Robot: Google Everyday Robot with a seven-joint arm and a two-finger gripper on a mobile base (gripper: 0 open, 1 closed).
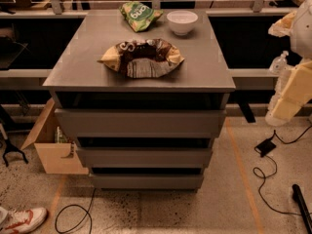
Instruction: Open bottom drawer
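Note:
A grey cabinet [87,77] with three stacked handle-less drawers stands in the middle of the camera view. The bottom drawer [146,181] is the lowest and narrowest front, just above the floor, and looks shut, flush under the middle drawer [144,157] and the top drawer [140,123]. Cream-coloured segments of my arm [295,89] show at the right edge, well to the right of the cabinet and above the floor. The gripper itself is in view.
On the cabinet top lie an open brown snack bag [144,57], a green bag [139,14] and a white bowl [182,22]. A cardboard box [53,152] stands at the cabinet's left. Cables [265,179] and a shoe [22,219] lie on the floor.

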